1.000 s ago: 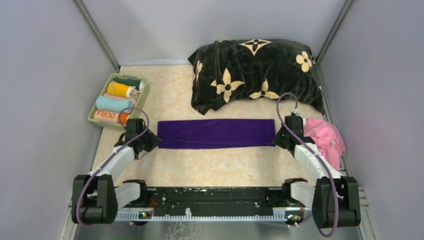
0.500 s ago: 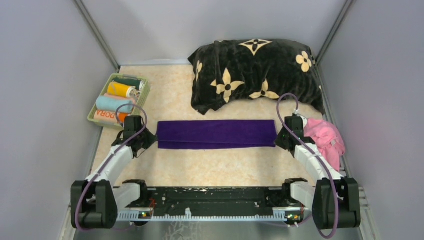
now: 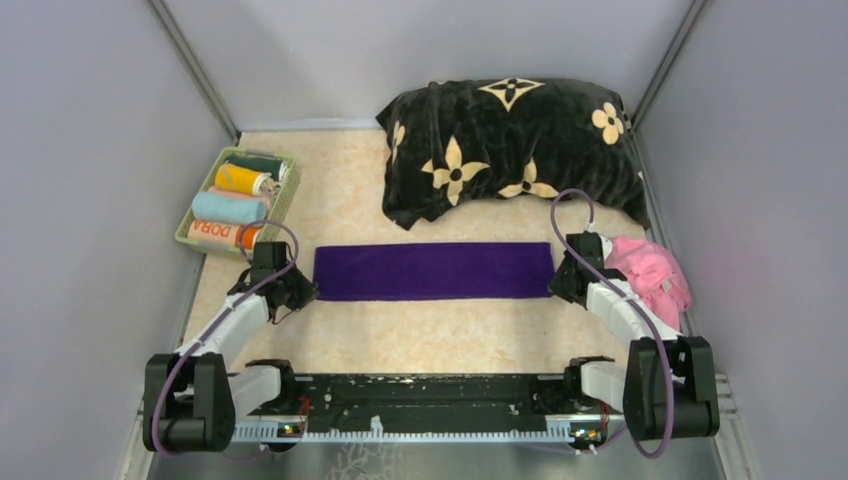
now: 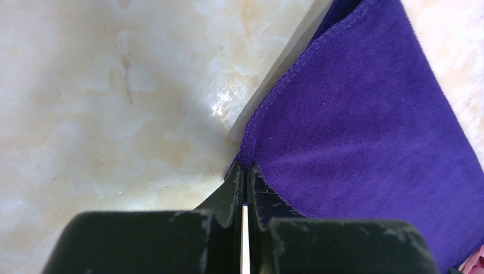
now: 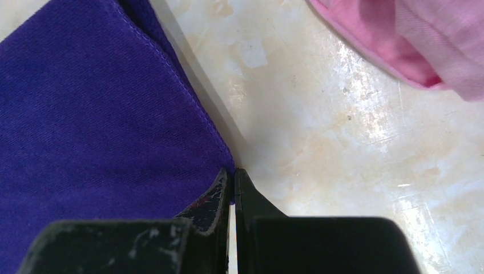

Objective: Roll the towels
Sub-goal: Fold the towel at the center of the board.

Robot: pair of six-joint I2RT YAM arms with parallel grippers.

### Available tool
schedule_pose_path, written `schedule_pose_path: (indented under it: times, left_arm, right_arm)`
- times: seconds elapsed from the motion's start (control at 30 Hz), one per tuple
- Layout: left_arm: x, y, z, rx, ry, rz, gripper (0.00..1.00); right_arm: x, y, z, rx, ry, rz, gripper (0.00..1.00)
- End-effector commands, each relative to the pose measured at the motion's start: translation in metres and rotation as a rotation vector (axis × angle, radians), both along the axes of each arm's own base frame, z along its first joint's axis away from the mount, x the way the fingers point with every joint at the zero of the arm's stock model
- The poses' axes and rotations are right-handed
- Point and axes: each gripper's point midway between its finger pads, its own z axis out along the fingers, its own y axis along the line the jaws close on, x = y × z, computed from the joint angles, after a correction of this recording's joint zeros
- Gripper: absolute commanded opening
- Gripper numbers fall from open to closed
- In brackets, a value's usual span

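A dark purple towel (image 3: 432, 270) lies folded into a long flat strip across the middle of the table. My left gripper (image 3: 305, 291) is shut on its near left corner; in the left wrist view the black tips (image 4: 245, 169) pinch the purple towel's (image 4: 365, 131) hem. My right gripper (image 3: 556, 287) is shut on the near right corner, its tips (image 5: 233, 171) meeting at the edge of the purple towel (image 5: 97, 114). A crumpled pink towel (image 3: 655, 275) lies just right of the right gripper and shows as the pink towel (image 5: 411, 40) in the right wrist view.
A green basket (image 3: 287, 193) at the far left holds several rolled towels, one orange with "DORA" (image 3: 215, 234). A big black cushion with beige flowers (image 3: 510, 145) fills the back right. Grey walls close in both sides.
My left gripper has closed on the purple towel's left corner. The strip's left end has stayed about where it was. The right gripper stays shut on its corner.
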Motion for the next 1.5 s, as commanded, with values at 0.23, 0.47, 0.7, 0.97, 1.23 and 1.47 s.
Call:
schedule_pose_path:
  times: [0.23, 0.47, 0.7, 0.97, 1.23, 1.47]
  left_arm:
    - [-0.012, -0.001, -0.022, -0.018, 0.039, 0.023, 0.03]
    - [-0.011, 0.000, -0.016, -0.017, 0.029, 0.032, 0.16]
    - [-0.003, 0.003, 0.011, 0.006, -0.014, 0.025, 0.43]
    - [0.033, 0.012, 0.067, 0.082, -0.127, -0.012, 0.51]
    - [0.078, -0.022, 0.070, -0.024, -0.172, -0.167, 0.46]
    - [0.117, -0.032, 0.034, -0.051, -0.092, -0.209, 0.35]
  right_arm:
    - [0.027, -0.002, 0.011, 0.002, -0.047, -0.037, 0.00]
    - [0.025, -0.002, 0.012, 0.000, -0.027, -0.024, 0.11]
    - [0.036, -0.005, 0.047, -0.029, -0.106, -0.005, 0.42]
    - [0.068, 0.004, 0.083, -0.001, -0.218, 0.054, 0.50]
    - [0.103, 0.033, 0.090, 0.114, -0.319, 0.163, 0.51]
    - [0.133, 0.043, 0.057, 0.166, -0.271, 0.174, 0.50]
